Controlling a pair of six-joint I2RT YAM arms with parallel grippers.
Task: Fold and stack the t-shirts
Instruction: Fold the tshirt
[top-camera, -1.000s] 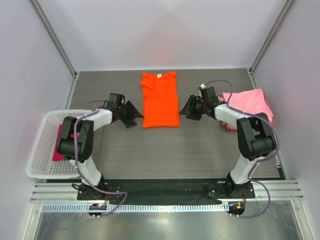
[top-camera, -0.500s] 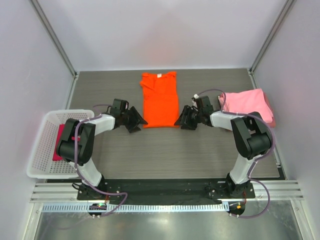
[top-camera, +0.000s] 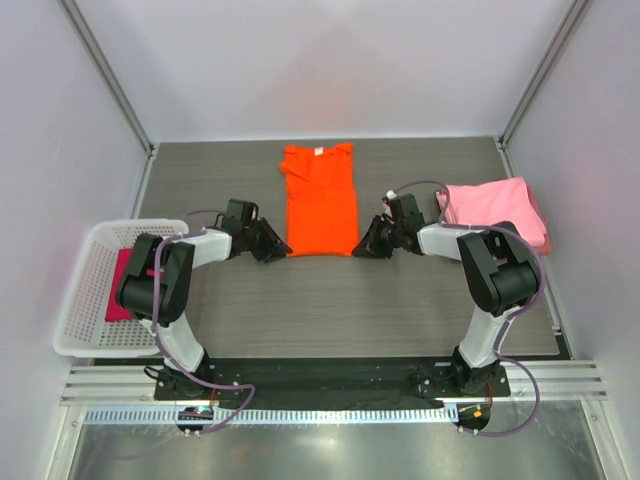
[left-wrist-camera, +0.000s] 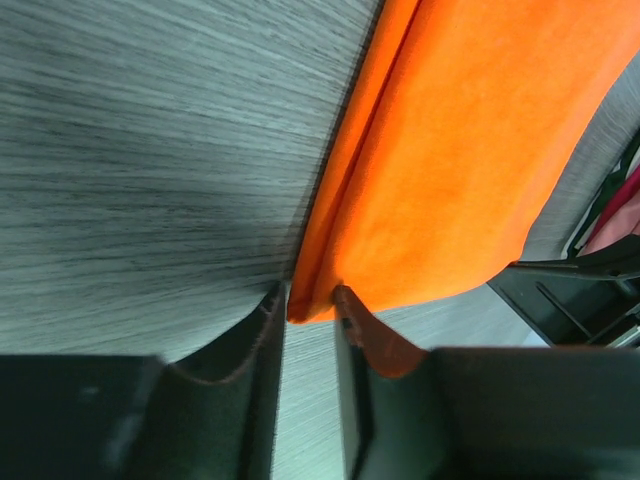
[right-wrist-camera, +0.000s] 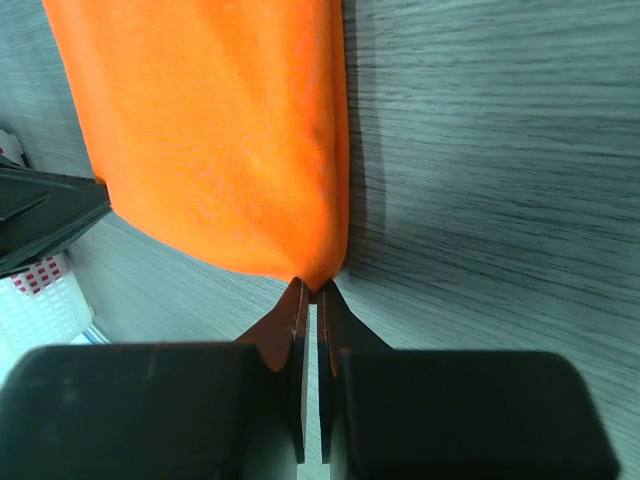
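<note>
The orange t-shirt (top-camera: 320, 200) lies folded into a long strip on the table's middle, collar at the far end. My left gripper (top-camera: 279, 248) is at its near left corner. In the left wrist view (left-wrist-camera: 310, 295) the jaws stand narrow, with the corner of the orange cloth (left-wrist-camera: 460, 160) filling the gap between the tips. My right gripper (top-camera: 364, 249) is at the near right corner. In the right wrist view (right-wrist-camera: 312, 290) the jaws pinch the tip of the orange cloth (right-wrist-camera: 210, 130). Folded pink t-shirts (top-camera: 495, 205) lie at the right. A magenta t-shirt (top-camera: 118, 290) lies in the basket.
The white lattice basket (top-camera: 85, 300) stands at the table's left edge beside the left arm. The pink pile lies just behind the right arm's forearm. Grey wood-grain table (top-camera: 330, 300) shows between the arms, with walls on three sides.
Both grippers have moved inward and toward the near edge, reaching the orange shirt's near corners, and their jaws have closed from wide open onto the cloth. The shirt has not moved.
</note>
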